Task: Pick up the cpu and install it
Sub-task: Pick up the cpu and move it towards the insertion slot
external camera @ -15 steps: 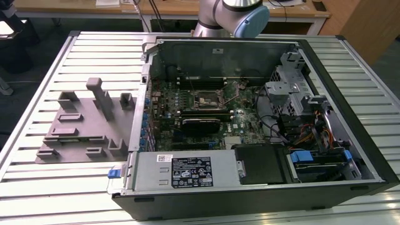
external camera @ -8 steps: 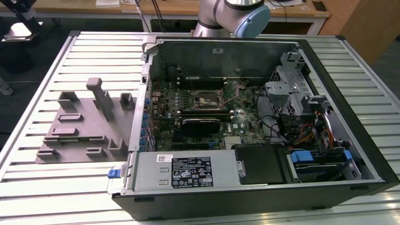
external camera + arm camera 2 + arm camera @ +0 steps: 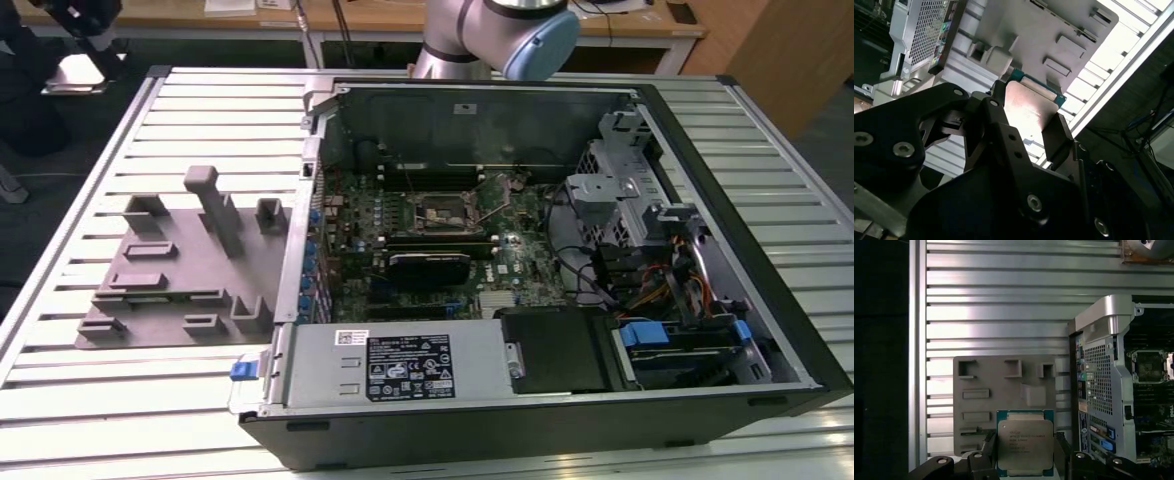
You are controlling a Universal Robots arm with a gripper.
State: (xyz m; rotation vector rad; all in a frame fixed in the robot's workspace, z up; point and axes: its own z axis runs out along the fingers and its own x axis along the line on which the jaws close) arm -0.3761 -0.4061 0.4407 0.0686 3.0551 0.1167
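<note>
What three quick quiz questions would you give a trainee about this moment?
1. True or false: the gripper is shut on the cpu, which shows in both wrist views.
2. In the exterior view, the grey fixture tray lies where, relative to the computer case? A: on the exterior view's left. B: on the exterior view's right. C: inside it.
3. Short answer: what do the case and the tray rest on?

Key: 1 true; 2 A; 3 the slatted metal table.
</note>
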